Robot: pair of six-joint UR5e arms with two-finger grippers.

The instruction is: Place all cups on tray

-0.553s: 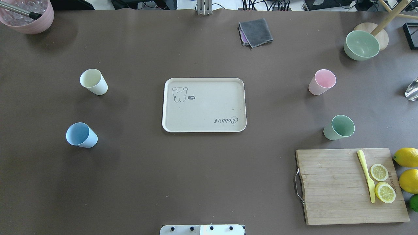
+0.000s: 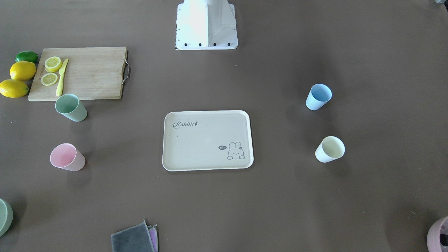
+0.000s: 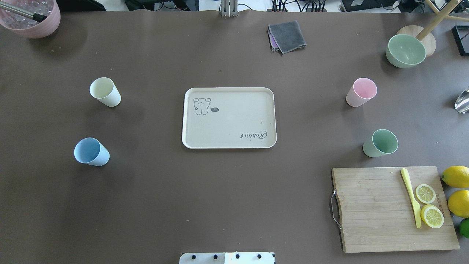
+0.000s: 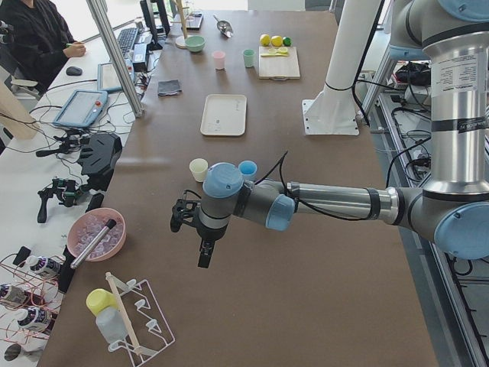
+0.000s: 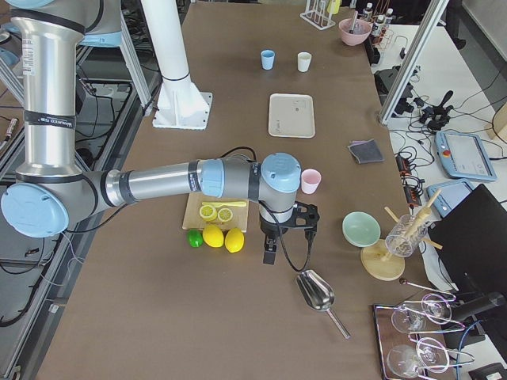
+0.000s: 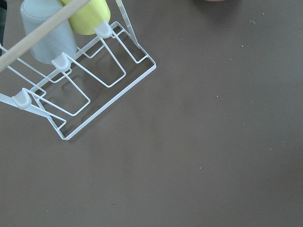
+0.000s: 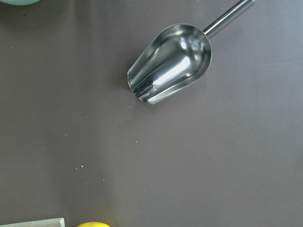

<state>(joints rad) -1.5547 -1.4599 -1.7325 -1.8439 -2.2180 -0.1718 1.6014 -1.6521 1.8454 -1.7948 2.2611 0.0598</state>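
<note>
The beige tray (image 3: 234,121) lies bare at the table's middle, also in the front view (image 2: 203,143). The cream-white cup (image 3: 105,91) and the light blue cup (image 3: 91,151) stand on the table to its left. The pink cup (image 3: 361,92) and the sage green cup (image 3: 380,143) stand to its right. My left gripper (image 4: 191,238) shows only in the exterior left view, over the table's left part past the two cups. My right gripper (image 5: 289,241) shows only in the exterior right view, near the lemons. I cannot tell whether either is open or shut.
A wooden cutting board (image 3: 370,209) with lemon slices and a yellow knife (image 3: 411,198) lies front right, lemons (image 3: 456,176) beside it. A green bowl (image 3: 405,50), grey cloth (image 3: 287,36) and pink bowl (image 3: 31,18) stand at the back. A wire rack (image 6: 80,90) and metal scoop (image 7: 168,64) lie under the wrists.
</note>
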